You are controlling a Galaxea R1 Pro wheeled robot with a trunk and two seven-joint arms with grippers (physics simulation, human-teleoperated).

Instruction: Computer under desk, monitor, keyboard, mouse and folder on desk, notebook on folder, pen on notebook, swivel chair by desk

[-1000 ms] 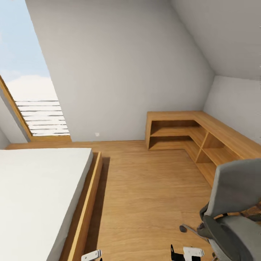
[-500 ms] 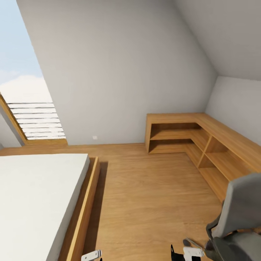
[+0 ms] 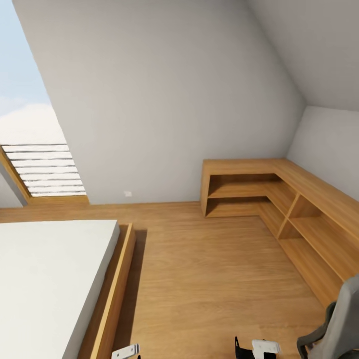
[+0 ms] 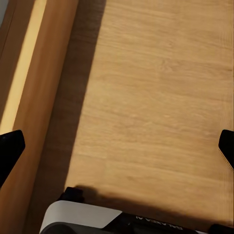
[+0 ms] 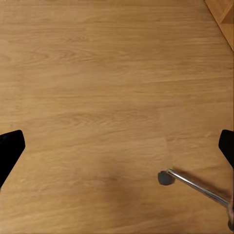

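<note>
Wooden corner shelf unit (image 3: 279, 199) — L-shaped, against the far and right walls; its open compartments hold nothing visible.

Bed (image 3: 50, 279) — white mattress in a wooden frame, at the left, on the wooden floor (image 3: 209, 279).

Swivel chair (image 3: 336, 331) — grey backrest at the head view's lower right corner; one chrome leg with a castor (image 5: 165, 177) in the right wrist view.

Left gripper (image 4: 117, 146) — fingertips spread wide over bare floor beside the bed frame, nothing held.

Right gripper (image 5: 117, 146) — fingertips likewise wide apart, empty, above the floor near the castor.

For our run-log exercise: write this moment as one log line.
phase: in transit | left end effector: open, empty | right end effector: open, empty | swivel chair: head view, lower right | floor: wood
</note>
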